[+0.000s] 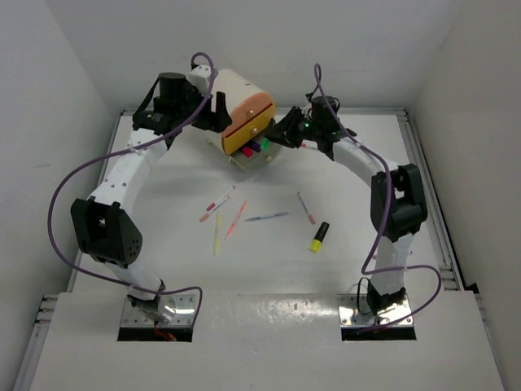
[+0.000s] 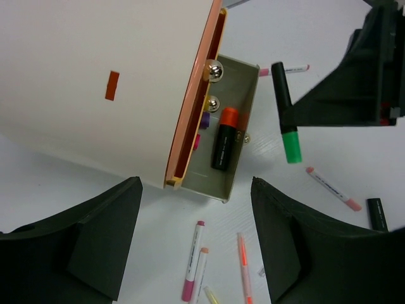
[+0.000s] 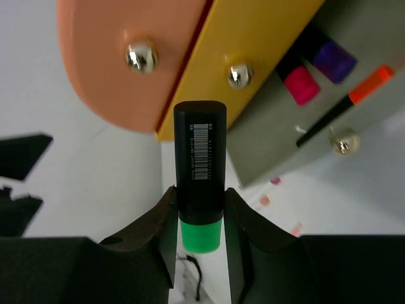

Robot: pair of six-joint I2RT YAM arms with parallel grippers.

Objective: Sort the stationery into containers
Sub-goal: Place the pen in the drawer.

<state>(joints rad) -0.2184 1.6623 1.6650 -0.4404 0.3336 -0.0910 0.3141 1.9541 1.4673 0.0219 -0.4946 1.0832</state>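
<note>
My right pincer [image 3: 200, 206] grips the green-capped black highlighter [image 3: 200, 152], its barrel pointing straight ahead. The open grey drawer [image 3: 266, 152] lies just below the tips.

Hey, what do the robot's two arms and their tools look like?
The left arm and right arm have white links and chunky black joint housings. A purple cable loops loosely along each. The left tool and right tool have broad matte black fingers.
</note>
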